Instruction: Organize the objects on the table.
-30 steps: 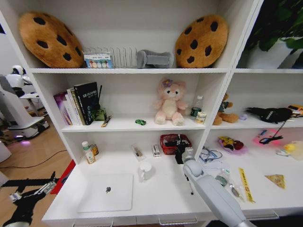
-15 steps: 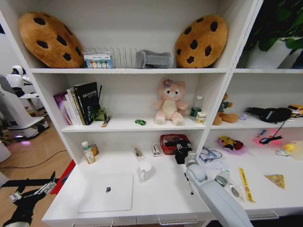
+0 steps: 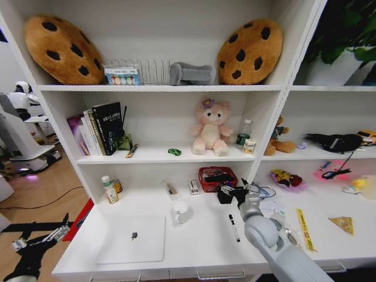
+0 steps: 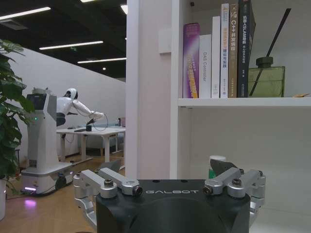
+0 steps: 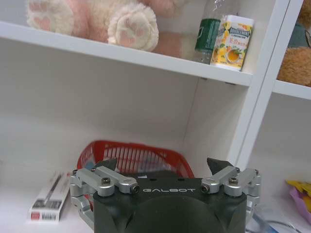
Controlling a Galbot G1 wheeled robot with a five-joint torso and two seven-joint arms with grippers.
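Though its body hides the basket's (image 5: 136, 158) front, the right gripper (image 3: 234, 191) is spread empty; the left gripper (image 3: 36, 242), low at 8 o'clock, likewise gapes.

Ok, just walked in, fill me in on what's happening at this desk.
A two-armed robot is tidying the white desk. Its right gripper hangs open and empty by the red basket, above the desk's back edge. A black pen lies loose on the desktop, and the closed silver laptop sits near the front. The left gripper is off the desk's left end, open.
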